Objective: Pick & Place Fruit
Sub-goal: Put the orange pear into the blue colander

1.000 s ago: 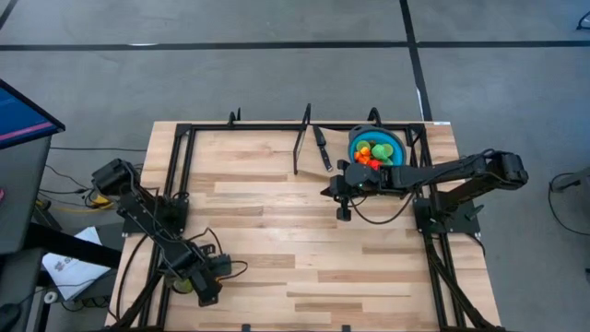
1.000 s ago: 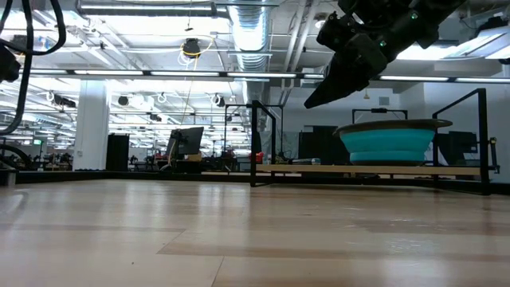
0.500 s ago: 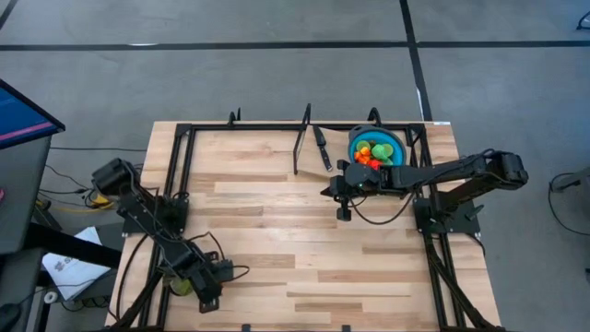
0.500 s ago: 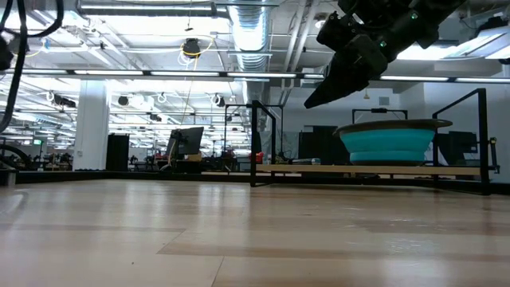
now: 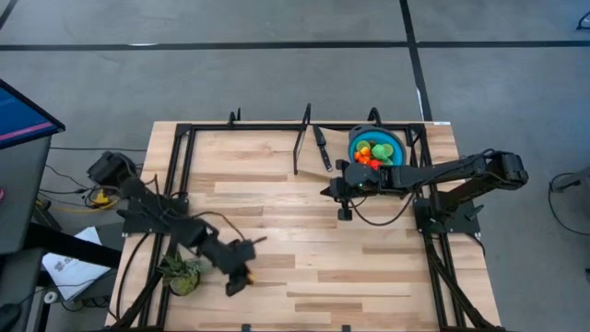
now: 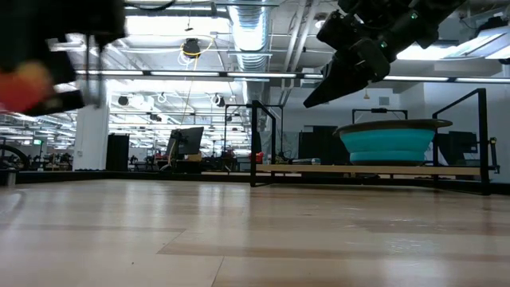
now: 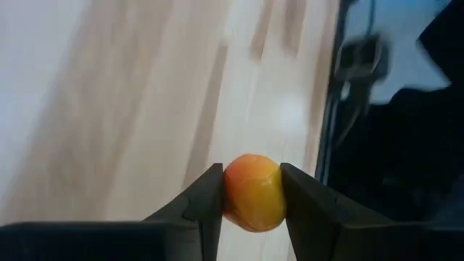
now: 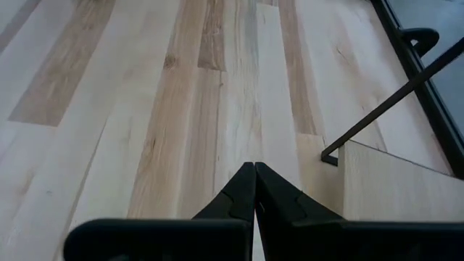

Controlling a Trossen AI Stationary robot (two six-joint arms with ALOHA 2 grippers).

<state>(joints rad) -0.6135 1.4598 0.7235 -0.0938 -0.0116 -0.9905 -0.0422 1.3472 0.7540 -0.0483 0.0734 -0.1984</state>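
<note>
Your left gripper (image 5: 236, 279) sits over the near left part of the wooden table (image 5: 304, 240), its two fingers (image 7: 206, 206) clamped on a small orange-and-yellow fruit (image 7: 252, 192), which you see pinched between them in the left wrist view. In the low view that same fruit (image 6: 24, 86) shows as a blur of red and orange high at the left edge, lifted clear of the tabletop. Just beside the left arm, at the table's left edge, you have a spiky green plant (image 5: 181, 274) lying by the black frame.

Moving right, a black-handled knife (image 5: 321, 148) lies near the far edge of the table, between the upright bar of the frame and the bowl.

Further right, your right gripper (image 5: 344, 213) hangs above the middle of the table with its fingers (image 8: 272, 196) pressed together on nothing, tips meeting in the right wrist view. Just behind it, at the far right corner, the blue bowl (image 5: 395, 140) holds a heap of green, yellow, orange and red fruits (image 5: 371, 154). In the low view the bowl (image 6: 388, 143) rests on a wooden board raised above the table by the black frame.
</note>
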